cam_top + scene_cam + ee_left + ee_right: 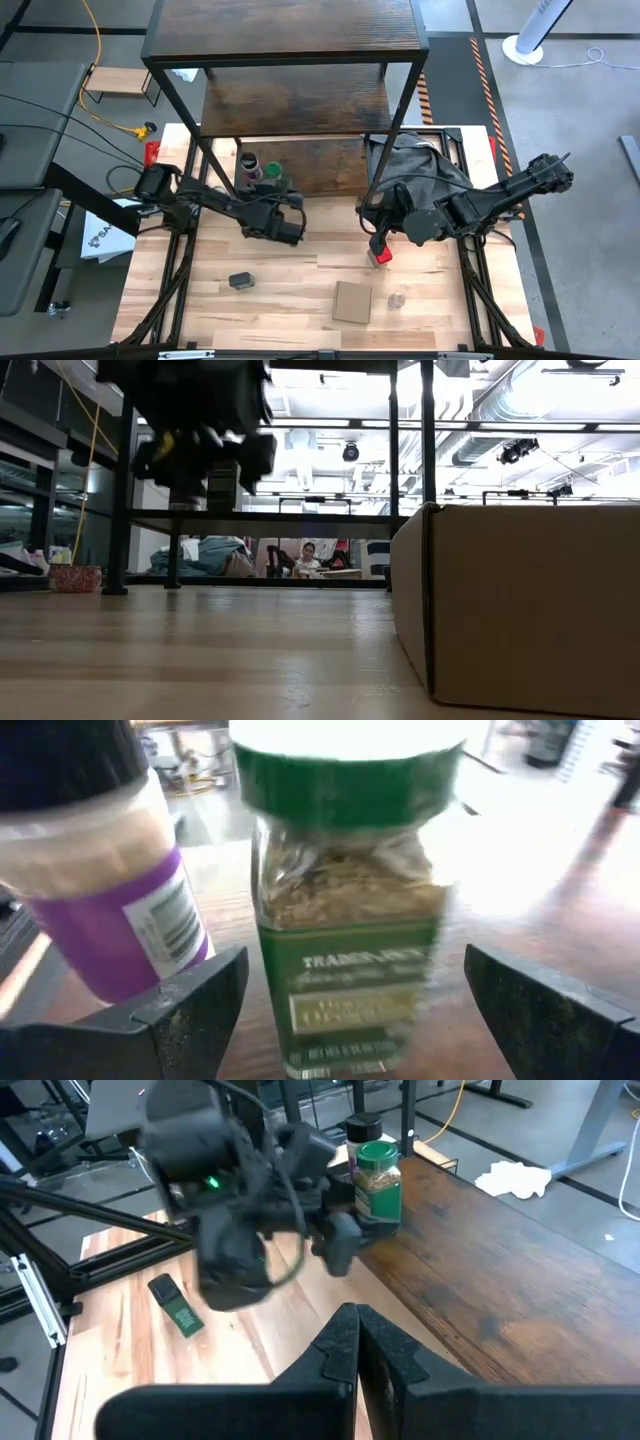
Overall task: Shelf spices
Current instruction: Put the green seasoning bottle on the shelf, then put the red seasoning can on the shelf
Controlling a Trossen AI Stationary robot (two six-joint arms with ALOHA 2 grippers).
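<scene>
The shelf (300,95) stands at the table's far side. On its lowest board stand the green-lidded spice jar (345,940) and, beside it, the purple-labelled jar (110,900). My left gripper (350,1000) is open at the board's near edge, one finger on each side of the green jar (272,178), apart from it. My right gripper (357,1330) is shut above the table near the shelf's right post. The red boxy container (380,256) stands on the table just near of it (378,232). The dark container (240,281) and the pale one (397,299) rest on the table.
A brown cardboard box (352,302) lies near the table's near edge and fills the right of the low view (520,600). A black cloth (420,165) is heaped just to the right of the shelf. A small light-wood rack (115,82) stands off the table, far left.
</scene>
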